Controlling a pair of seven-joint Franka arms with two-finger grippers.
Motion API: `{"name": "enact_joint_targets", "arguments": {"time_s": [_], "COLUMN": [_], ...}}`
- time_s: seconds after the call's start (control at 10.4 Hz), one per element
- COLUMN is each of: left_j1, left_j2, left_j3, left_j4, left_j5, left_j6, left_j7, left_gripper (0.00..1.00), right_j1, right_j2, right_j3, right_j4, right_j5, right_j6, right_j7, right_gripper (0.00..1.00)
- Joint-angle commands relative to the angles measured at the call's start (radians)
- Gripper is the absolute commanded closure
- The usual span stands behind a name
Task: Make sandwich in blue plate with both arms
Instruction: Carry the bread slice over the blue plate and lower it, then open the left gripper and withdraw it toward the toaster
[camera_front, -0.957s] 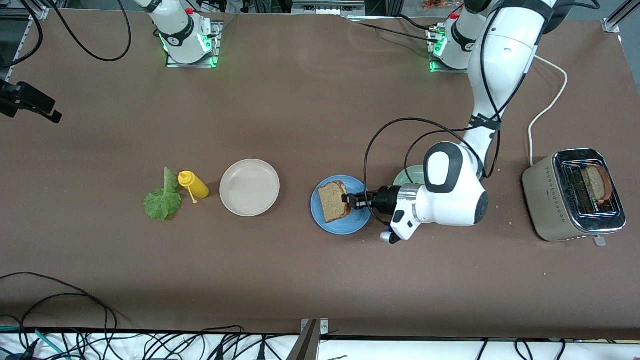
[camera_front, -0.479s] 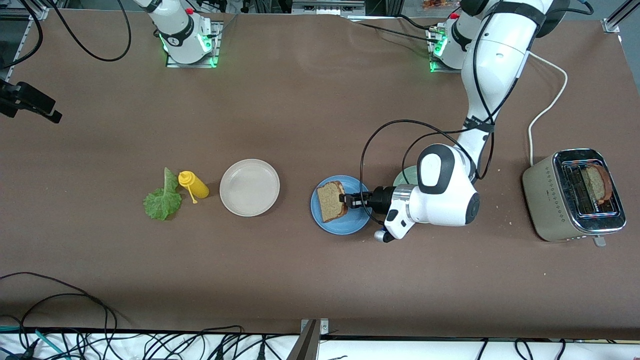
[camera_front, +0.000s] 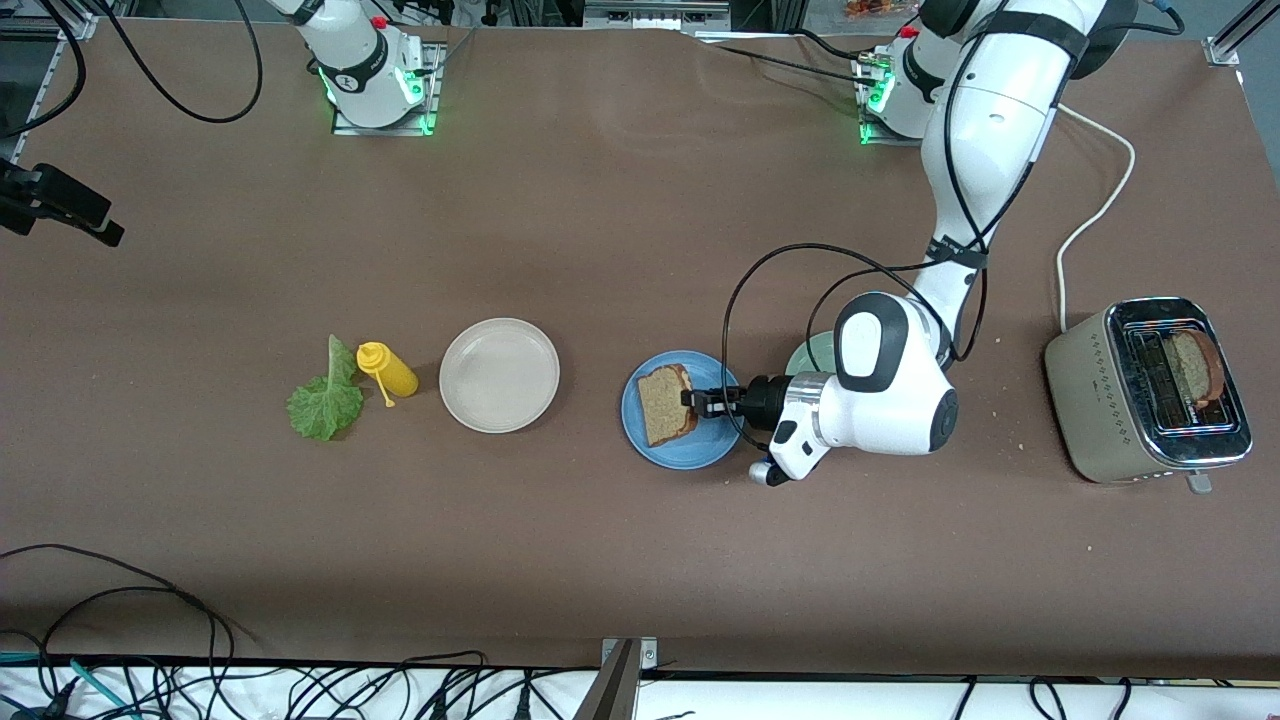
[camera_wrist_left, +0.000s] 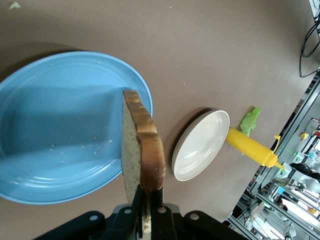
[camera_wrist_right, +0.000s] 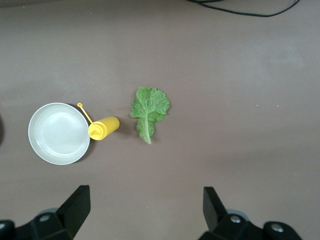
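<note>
Brown surface (camera_front: 600, 230), cables along the edge nearest the front camera, both arm bases lit green along the edge farthest from it. Near the middle, blue plate (camera_front: 700, 452), a few crumbs on it. Over that plate, left hand (camera_front: 697, 401), clamped shut on a slice of brown bread (camera_front: 664, 403) by its crust edge, slice held on edge and tilted, standing over the plate's bare floor in the left wrist view; whether its lower edge touches the plate cannot be told. Just beside the blue plate toward the left arm's end, pale green plate (camera_front: 812, 353), mostly hidden under the left arm. At the left arm's end, toaster (camera_front: 1110, 400) with a second slice (camera_front: 1195, 366) standing in its slot. Toward the right arm's end from the blue plate, beige plate (camera_front: 499, 375), then yellow squeeze bottle (camera_front: 388, 370) lying on its side, then lettuce leaf (camera_front: 325, 400) flat on the surface just beside the bottle. Right hand (camera_wrist_right: 145, 207) waiting high over the lettuce and bottle, fingers (camera_wrist_right: 75, 207) spread wide, holding nothing.
</note>
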Motion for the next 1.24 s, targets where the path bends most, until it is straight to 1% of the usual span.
{"name": "enact_joint_targets", "arguments": {"time_s": [0.0, 0.19, 0.29, 0.38, 0.48, 0.67, 0.86, 1.15], "left_j1": [-0.006, -0.003, 0.000, 0.009, 0.021, 0.046, 0.054, 0.077], "left_j2": [0.022, 0.028, 0.027, 0.027, 0.025, 0.025, 0.028, 0.031], "left_j3": [0.010, 0.016, 0.016, 0.016, 0.016, 0.016, 0.018, 0.046], "left_j4": [0.026, 0.026, 0.026, 0.024, 0.024, 0.012, 0.007, -0.002], "left_j5": [-0.024, -0.024, -0.024, -0.024, -0.024, -0.027, -0.027, -0.022], "left_j6": [0.000, -0.001, -0.001, -0.001, -0.001, -0.003, -0.003, -0.009], "left_j7": [0.025, 0.027, 0.027, 0.030, 0.083, 0.193, 0.203, 0.215], "left_gripper": [1.00, 1.00, 0.82, 0.39, 0.00, 0.00, 0.00, 0.00], "right_j1": [-0.006, -0.006, -0.006, -0.006, -0.006, -0.006, -0.006, -0.006], "right_j2": [-0.001, -0.002, -0.002, -0.001, -0.002, -0.001, -0.001, -0.001], "right_j3": [0.000, 0.000, 0.001, 0.000, 0.000, 0.000, 0.000, 0.000], "right_j4": [0.012, 0.012, 0.012, 0.012, 0.012, 0.012, 0.012, 0.012], "right_j5": [0.019, 0.019, 0.019, 0.019, 0.019, 0.019, 0.019, 0.019], "right_j6": [-0.013, -0.013, -0.013, -0.013, -0.013, -0.013, -0.013, -0.011], "right_j7": [-0.008, -0.008, -0.008, -0.008, -0.008, -0.008, -0.008, -0.008], "right_gripper": [0.00, 0.00, 0.00, 0.00, 0.00, 0.00, 0.00, 0.00]}}
